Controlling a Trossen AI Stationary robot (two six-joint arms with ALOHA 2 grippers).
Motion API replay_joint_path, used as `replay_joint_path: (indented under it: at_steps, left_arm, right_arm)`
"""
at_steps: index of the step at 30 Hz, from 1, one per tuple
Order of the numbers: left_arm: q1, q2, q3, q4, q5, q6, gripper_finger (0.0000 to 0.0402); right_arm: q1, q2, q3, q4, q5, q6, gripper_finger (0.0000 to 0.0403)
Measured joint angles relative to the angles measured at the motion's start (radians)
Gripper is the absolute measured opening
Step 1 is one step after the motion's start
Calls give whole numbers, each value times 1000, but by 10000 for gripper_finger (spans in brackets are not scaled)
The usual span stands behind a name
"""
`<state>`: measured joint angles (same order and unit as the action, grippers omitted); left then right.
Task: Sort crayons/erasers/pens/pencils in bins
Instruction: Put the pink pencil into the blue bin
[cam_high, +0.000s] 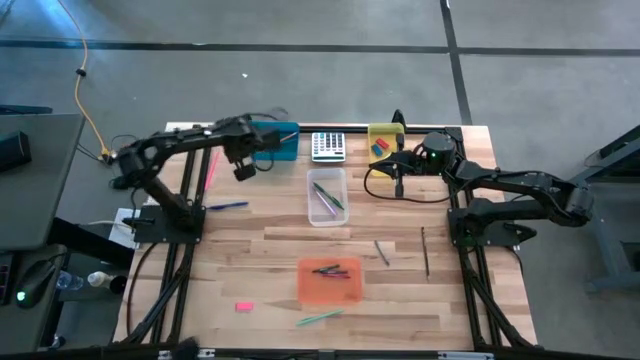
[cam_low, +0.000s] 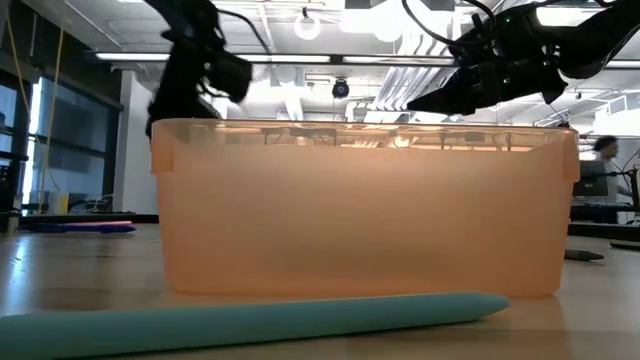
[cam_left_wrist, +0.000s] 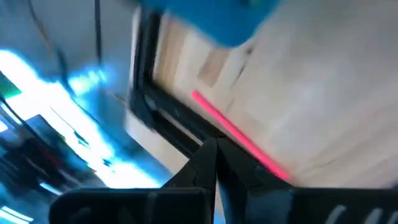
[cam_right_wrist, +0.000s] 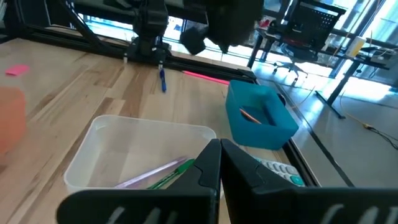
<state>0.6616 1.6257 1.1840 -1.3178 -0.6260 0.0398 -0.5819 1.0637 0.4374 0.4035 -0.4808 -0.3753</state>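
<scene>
Pale butcher-block wood, planked in mixed tan strips, forms the table (cam_high: 400, 290), set on a grey concrete floor (cam_high: 300, 80) crossed by dark seams; beyond it, a room with ceiling lights and glass walls.

- 4 shallow rectangular plastic bins: teal-blue bin (cam_high: 277, 141) at the far edge, holding a tan stick; translucent yellow bin (cam_high: 385, 141) with small red and blue blocks; clear bin (cam_high: 327, 196) at centre with green and purple pens; orange bin (cam_high: 330, 281) nearer, holding short dark sticks.
- Grey-keyed calculator (cam_high: 328, 147) between the teal and yellow bins.
- Loose: pink pencil (cam_high: 211, 168), blue pen (cam_high: 229, 206), pink eraser (cam_high: 243, 306), green pen (cam_high: 320, 317).
- Left gripper (cam_high: 244, 170): clenched, empty, just beside the teal bin.
- Right gripper (cam_high: 398, 187): clenched, empty, near the yellow bin.
</scene>
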Motion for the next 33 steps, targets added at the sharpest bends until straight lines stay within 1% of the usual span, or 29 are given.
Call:
replay_joint_path:
  at_steps: [3, 4, 7, 14, 19, 23, 26, 29, 33]
  left_arm:
    - [-16, 72, 3, 44, -26, 317, 0]
    - [-19, 90, 2, 50, -33, 400, 0]
    - [-20, 135, 1, 91, -63, 536, 0]
    - [86, 165, -1, 93, -62, 671, 0]
    - [165, 165, -1, 130, -65, 837, 0]
    - [213, 164, -37, 182, -66, 980, 0]
    - [232, 164, -72, 239, -96, 1046, 0]
    - [226, 164, -93, 295, -97, 1087, 0]
    - [210, 155, -86, 383, -18, 1067, 0]
  right_arm:
    - [0, 0, 0, -4, 0, 0, 0]
    - [0, 0, 0, -6, 0, 0, 0]
    - [0, 0, 0, -11, 0, 0, 0]
    - [0, 0, 0, -14, 0, 0, 0]
    - [0, 0, 0, -18, 0, 0, 0]
    - [0, 0, 0, -18, 0, 0, 0]
    - [0, 0, 0, -18, 0, 0, 0]
    - [0, 0, 0, -18, 0, 0, 0]
    - [0, 0, 0, -18, 0, 4, 0]
